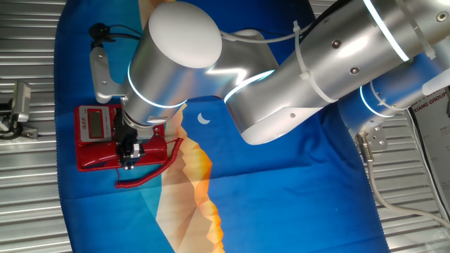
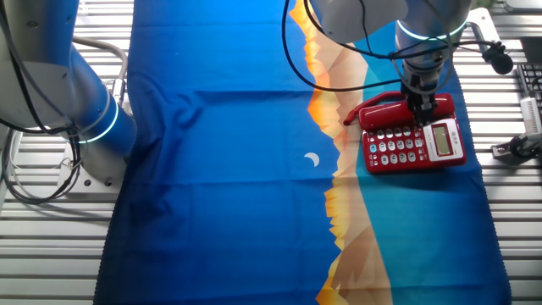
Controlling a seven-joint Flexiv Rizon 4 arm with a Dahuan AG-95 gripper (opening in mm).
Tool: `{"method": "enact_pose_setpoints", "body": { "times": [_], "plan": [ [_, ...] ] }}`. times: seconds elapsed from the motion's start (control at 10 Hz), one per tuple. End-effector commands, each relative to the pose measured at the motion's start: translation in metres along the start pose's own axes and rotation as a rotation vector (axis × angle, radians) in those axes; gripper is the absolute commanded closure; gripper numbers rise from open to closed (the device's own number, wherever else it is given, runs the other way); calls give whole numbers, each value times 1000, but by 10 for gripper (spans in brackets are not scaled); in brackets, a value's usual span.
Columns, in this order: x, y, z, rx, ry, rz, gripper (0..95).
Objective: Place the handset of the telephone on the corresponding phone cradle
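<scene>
Blue cloth (image 2: 229, 169) | end effector (image 2: 421, 108) down at handset (image 2: 385, 110) on telephone (image 2: 415, 146) | grip unclear

Blue cloth (image 2: 220, 169) with orange mountain print (image 2: 339, 212) beneath the jaws, white crescent moon (small) (image 2: 312, 160) beside them, slatted metal table (image 2: 51, 246)

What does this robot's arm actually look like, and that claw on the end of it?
The arm is made of thick, rounded silver tubes with white caps, and glowing pale blue rings mark the joints. A pale cable is strapped along it with ties. The claw is small, dark and blocky, much narrower than the arm.
</scene>
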State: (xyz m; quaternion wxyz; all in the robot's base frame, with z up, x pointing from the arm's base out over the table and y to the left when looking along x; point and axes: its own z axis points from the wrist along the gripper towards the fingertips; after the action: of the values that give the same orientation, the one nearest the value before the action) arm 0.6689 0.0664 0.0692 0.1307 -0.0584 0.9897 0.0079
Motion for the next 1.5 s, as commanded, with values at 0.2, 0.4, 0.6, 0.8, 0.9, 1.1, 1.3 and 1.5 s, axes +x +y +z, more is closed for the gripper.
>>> {"method": "enact_pose_setpoints", "body": {
  "times": [0.2,0.4,0.6,0.8,0.9,1.1,1.3,1.5],
  "plan": [
    [0,0,0,0,0,-20,380],
    [0,0,0,-2,-1,-24,380],
    [0,0,0,-4,-3,-24,190],
    [0,0,0,-7,-5,-25,190],
    [0,0,0,-7,-3,-27,190],
    [0,1,0,-11,-1,-28,190],
    [0,1,-1,-12,0,-31,190],
    [-1,1,-1,-9,-2,-28,0]
  ]
}}
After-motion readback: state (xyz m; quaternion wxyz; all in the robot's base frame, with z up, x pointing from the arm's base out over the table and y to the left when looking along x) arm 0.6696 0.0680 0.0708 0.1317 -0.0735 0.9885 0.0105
